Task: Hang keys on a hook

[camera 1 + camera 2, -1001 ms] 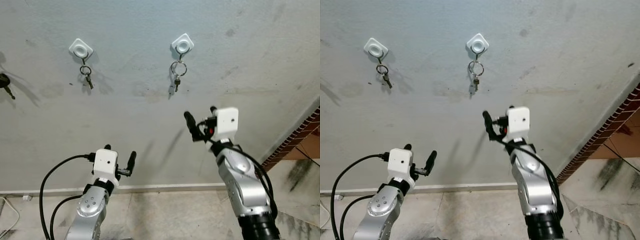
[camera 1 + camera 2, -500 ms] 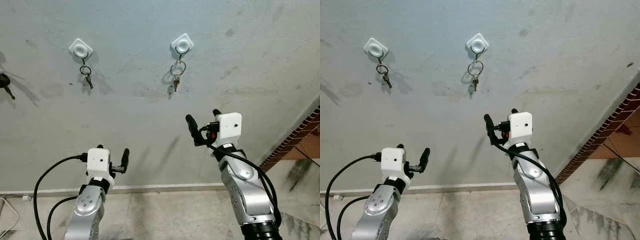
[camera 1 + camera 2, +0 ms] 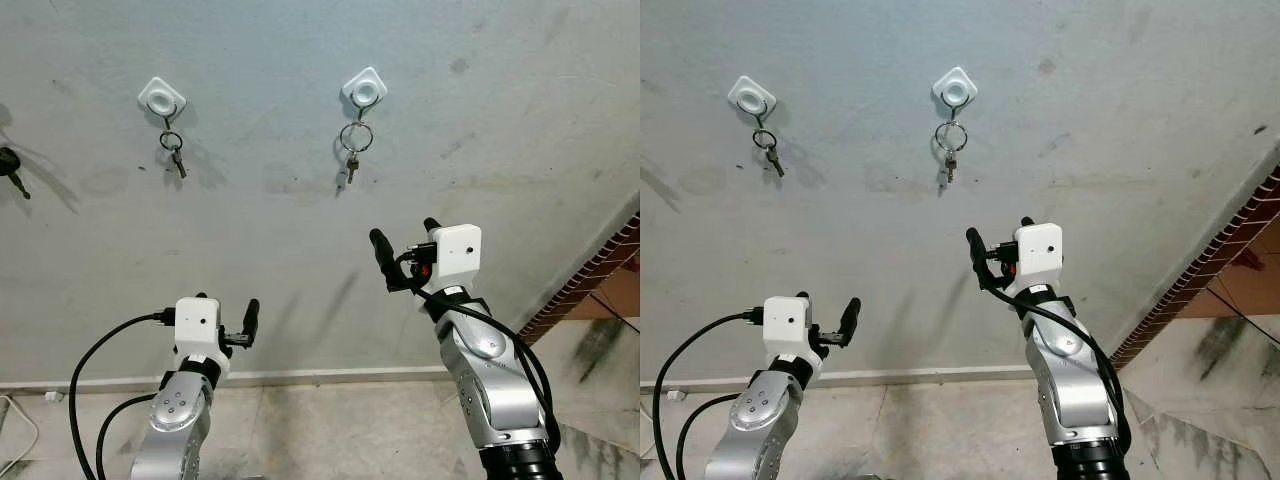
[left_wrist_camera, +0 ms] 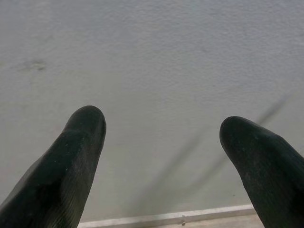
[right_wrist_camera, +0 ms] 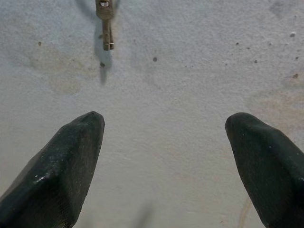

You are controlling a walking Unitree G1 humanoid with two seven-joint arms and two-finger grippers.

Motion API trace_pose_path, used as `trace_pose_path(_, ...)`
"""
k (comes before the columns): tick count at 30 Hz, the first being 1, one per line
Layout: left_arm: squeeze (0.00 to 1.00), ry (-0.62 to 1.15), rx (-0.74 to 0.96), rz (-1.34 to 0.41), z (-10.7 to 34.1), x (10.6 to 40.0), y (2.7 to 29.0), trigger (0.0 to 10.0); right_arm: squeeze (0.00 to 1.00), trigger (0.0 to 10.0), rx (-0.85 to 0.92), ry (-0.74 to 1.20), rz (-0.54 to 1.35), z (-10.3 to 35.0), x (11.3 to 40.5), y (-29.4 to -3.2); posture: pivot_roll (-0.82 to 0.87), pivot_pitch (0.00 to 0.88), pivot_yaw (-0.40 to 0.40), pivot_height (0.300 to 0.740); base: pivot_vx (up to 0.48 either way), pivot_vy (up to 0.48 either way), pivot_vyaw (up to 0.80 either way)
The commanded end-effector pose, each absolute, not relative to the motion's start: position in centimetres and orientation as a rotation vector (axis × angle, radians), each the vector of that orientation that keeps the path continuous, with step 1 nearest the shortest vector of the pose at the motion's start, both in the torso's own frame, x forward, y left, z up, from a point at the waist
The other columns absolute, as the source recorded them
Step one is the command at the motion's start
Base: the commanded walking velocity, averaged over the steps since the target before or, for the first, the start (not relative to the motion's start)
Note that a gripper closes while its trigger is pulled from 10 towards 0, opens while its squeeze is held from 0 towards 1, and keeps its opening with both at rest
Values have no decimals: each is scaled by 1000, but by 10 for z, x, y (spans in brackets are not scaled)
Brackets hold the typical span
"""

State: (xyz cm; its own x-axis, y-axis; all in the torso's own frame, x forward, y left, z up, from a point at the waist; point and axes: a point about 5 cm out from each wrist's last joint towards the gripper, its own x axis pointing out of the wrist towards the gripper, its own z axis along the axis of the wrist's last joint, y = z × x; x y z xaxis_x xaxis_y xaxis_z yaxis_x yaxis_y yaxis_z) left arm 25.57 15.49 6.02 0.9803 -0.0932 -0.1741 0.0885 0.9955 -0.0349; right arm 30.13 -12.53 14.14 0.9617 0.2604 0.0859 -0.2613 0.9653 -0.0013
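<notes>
Keys on a silver ring [image 3: 354, 150] hang from the white square wall hook [image 3: 364, 90] on the grey plaster wall [image 3: 500, 110]; right gripper [image 3: 403, 252] below them, released and empty; left gripper [image 3: 228, 318] lower, also spread.

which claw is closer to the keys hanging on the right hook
Right. The right claw is raised just below the keys on the right hook, open and empty. The left claw sits much lower and off to the left, down toward the baseboard.
</notes>
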Motion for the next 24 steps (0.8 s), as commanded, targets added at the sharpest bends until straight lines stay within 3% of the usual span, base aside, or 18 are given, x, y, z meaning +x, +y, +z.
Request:
trace_pose_path(1, 0, 202, -30, -76, 56, 254, 159, 10000, 918, 10000, 13, -93, 271, 146, 303, -121, 43, 63, 8, 740, 0, 458, 0)
trace_pose_path(24, 0, 213, -10, -89, 54, 255, 156, 10000, 914, 10000, 11, -83, 274, 143, 304, -120, 46, 63, 9, 740, 0, 468, 0)
